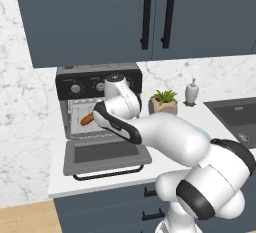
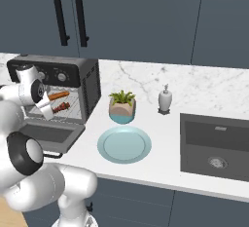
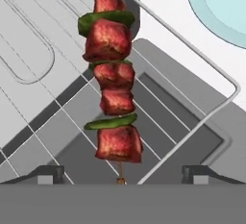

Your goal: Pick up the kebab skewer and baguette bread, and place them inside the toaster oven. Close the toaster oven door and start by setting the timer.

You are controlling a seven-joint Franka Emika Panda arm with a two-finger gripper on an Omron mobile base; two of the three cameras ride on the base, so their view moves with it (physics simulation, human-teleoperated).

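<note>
gripper (image 3: 120,172): fingers spread wide, one tip at each side of the hand view, nothing pinched; skewer's bare stick end sits between them, touching neither
kebab skewer (image 3: 113,79): lying on the wire rack (image 3: 57,98) in the toaster oven (image 1: 98,79); long axis runs straight away from the gripper, stick end toward it
skewer makeup: red-brown meat cubes, green pepper slices between, thin tan stick
baguette bread (image 1: 86,120): slim orange-brown loaf, rounded ends, also on the rack inside the oven, behind the skewer, tilted up to the right in the right base view
toaster oven door (image 1: 106,154): dropped flat, dark frame, glass window, black bar handle at front edge
oven body: grey box, black panel, silver knobs
bench (image 2: 160,138): white, marble-look backsplash
plate (image 2: 124,144): pale blue, round, right of the oven
room: dark blue cabinets, potted plant (image 2: 122,106), soap dispenser (image 2: 165,99), dark sink (image 2: 216,145)
</note>
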